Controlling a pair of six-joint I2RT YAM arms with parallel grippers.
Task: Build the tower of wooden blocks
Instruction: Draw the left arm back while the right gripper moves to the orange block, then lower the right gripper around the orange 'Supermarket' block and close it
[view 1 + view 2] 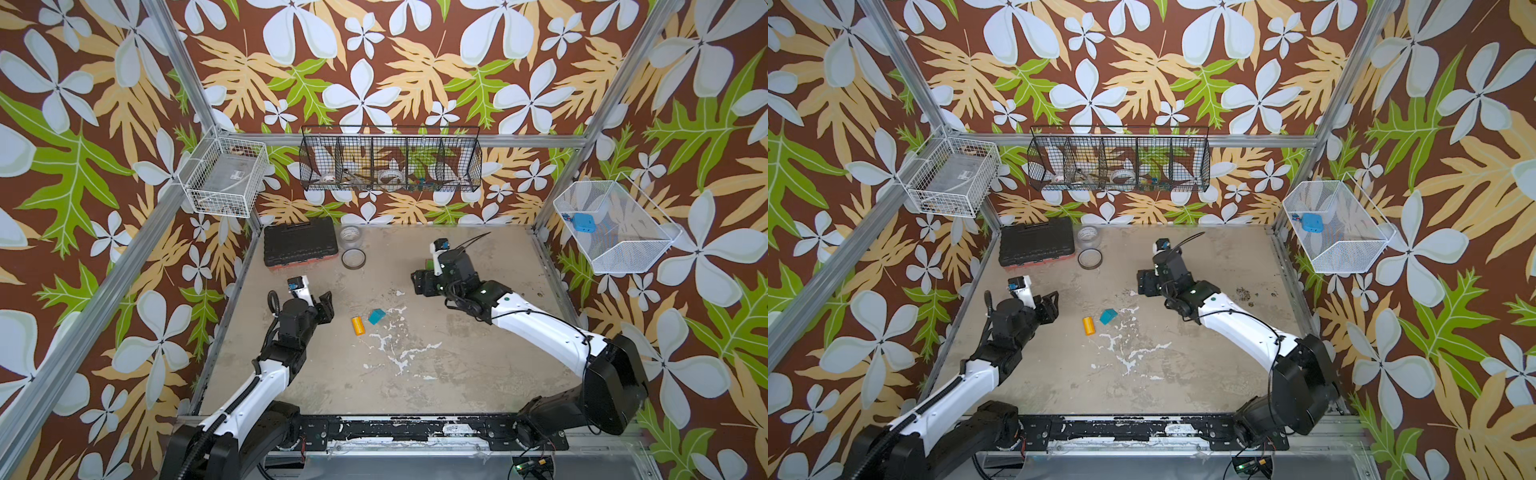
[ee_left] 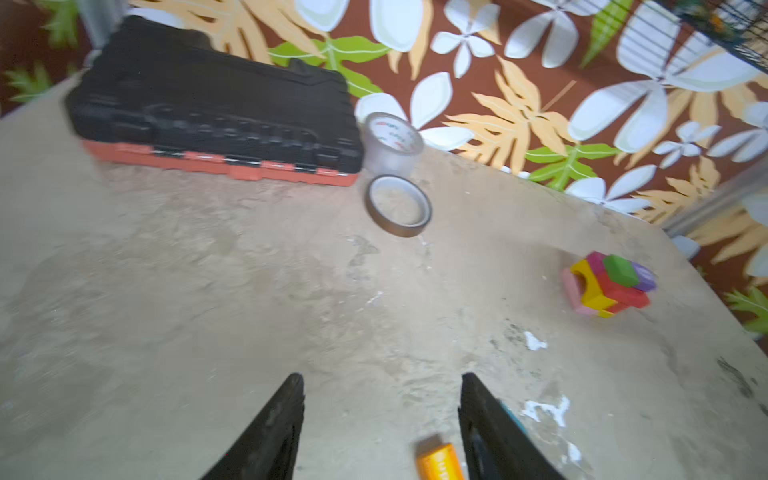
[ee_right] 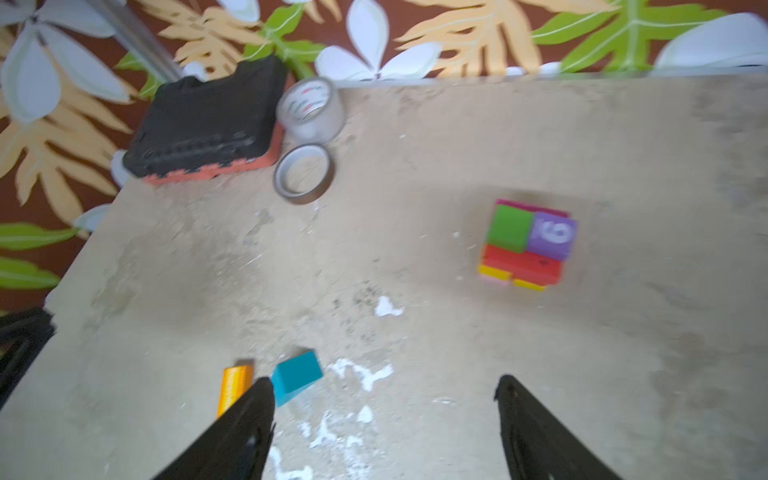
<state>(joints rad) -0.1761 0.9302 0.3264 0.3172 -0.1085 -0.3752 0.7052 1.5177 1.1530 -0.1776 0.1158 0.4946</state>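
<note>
Right of mid-table: tower, both grippers empty

The tower [image 3: 525, 245] stands topped by a green block [image 3: 509, 228] and a purple cube [image 3: 555, 235]. Orange block [image 1: 358, 325] and teal block [image 1: 376, 316] lie just beside each other, well apart from it. Left gripper [image 2: 382, 378] and right gripper [image 3: 384, 382] gape, holding nothing.

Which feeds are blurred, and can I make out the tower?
Left wrist view: motion-smeared, but the tower colours are separable. Right wrist view: soft, yet the 9 on the purple cube reads. Both top views: sharp, but the right arm covers most of the tower.
</note>
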